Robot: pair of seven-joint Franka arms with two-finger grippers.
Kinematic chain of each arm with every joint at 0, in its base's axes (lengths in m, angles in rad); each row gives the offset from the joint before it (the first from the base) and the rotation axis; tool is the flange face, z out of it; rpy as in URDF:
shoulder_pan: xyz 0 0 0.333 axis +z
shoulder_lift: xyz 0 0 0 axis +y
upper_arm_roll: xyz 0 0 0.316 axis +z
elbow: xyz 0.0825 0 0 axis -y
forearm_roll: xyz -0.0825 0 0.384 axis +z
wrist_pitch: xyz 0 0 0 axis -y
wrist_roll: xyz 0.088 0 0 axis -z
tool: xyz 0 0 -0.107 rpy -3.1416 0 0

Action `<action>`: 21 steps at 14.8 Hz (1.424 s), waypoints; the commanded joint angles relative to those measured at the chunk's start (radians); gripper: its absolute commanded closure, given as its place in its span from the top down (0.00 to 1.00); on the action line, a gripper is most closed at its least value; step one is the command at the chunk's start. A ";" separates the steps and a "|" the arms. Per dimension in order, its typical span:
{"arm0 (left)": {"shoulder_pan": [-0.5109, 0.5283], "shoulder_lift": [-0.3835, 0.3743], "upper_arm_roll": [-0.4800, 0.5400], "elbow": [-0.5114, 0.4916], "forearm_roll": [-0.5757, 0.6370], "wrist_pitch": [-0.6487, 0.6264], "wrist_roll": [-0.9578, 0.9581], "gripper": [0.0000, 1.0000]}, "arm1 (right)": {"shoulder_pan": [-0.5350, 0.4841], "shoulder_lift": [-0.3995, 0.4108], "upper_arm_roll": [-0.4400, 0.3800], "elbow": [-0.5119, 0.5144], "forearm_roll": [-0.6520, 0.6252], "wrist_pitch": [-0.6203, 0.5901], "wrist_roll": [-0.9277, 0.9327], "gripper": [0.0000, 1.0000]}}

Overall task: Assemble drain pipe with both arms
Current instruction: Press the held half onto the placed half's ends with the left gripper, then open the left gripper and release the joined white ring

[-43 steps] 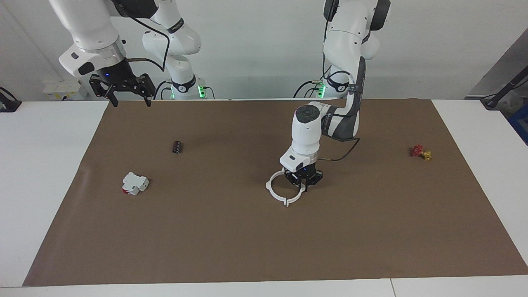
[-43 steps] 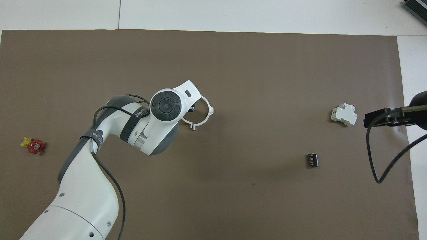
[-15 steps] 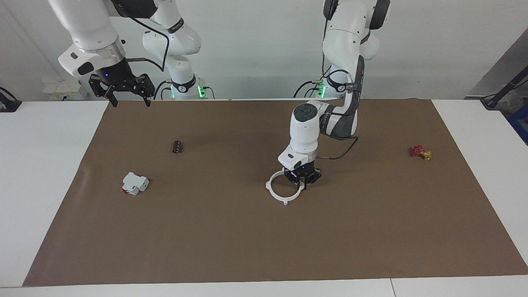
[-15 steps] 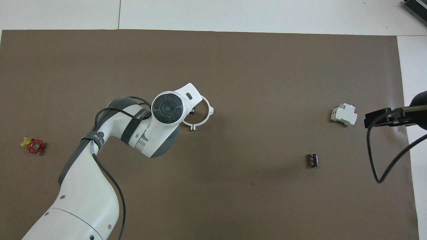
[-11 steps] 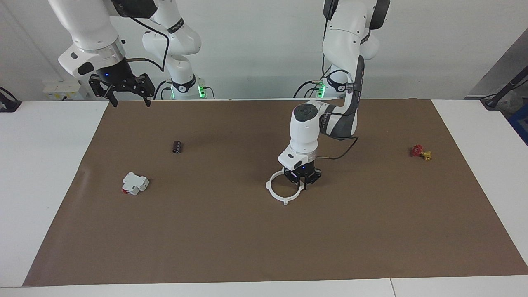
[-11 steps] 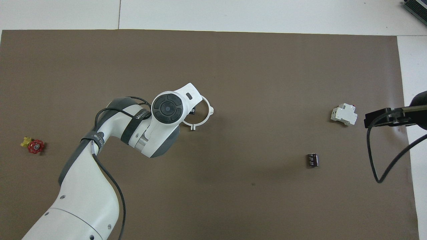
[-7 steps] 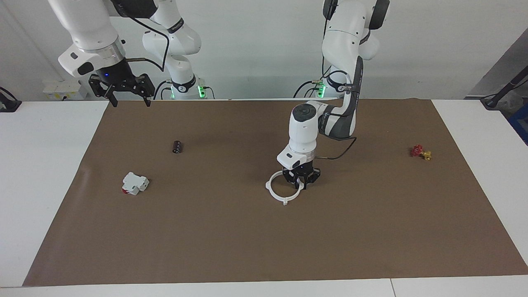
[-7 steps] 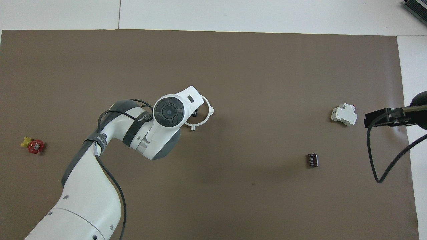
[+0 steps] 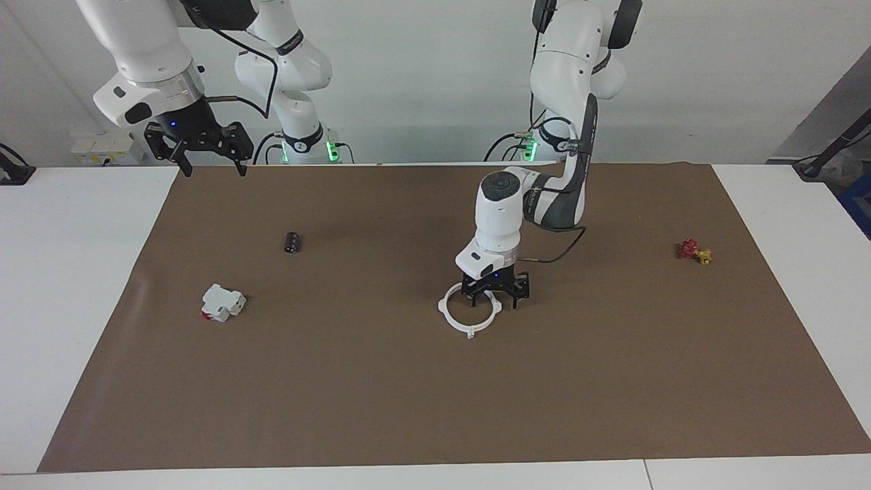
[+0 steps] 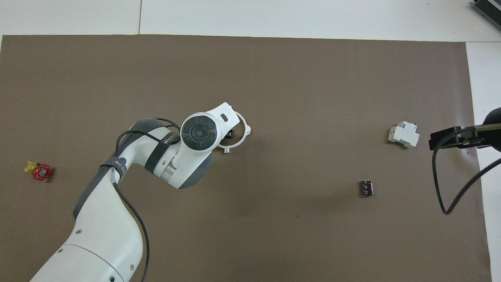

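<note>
The drain pipe's two white arcs lie joined as one four-tabbed ring (image 9: 469, 332) flat on the brown mat (image 9: 381, 395), near its middle. It also shows in the overhead view (image 10: 247, 131). My left gripper (image 9: 493, 297) is open and empty. It hangs just above the ring's edge nearest the robots, with its fingers spread wide. In the overhead view the left wrist hides most of it (image 10: 230, 134). My right gripper (image 9: 214, 167) is open and empty. It waits in the air over the mat's corner at the right arm's end, and also shows in the overhead view (image 10: 450, 139).
A white blocky part with a red end (image 9: 222, 302) (image 10: 403, 134) and a small dark cylinder (image 9: 292, 242) (image 10: 366, 187) lie toward the right arm's end. A red-and-yellow valve (image 9: 694, 251) (image 10: 39, 170) lies toward the left arm's end.
My left gripper pushed one arc against the other, closing the ring. It has now opened and let go. The right arm has barely moved.
</note>
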 commanded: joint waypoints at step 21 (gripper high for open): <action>0.029 -0.177 0.008 -0.241 -0.108 0.054 -0.145 1.00 | -0.021 -0.012 0.004 -0.010 0.022 -0.012 -0.034 1.00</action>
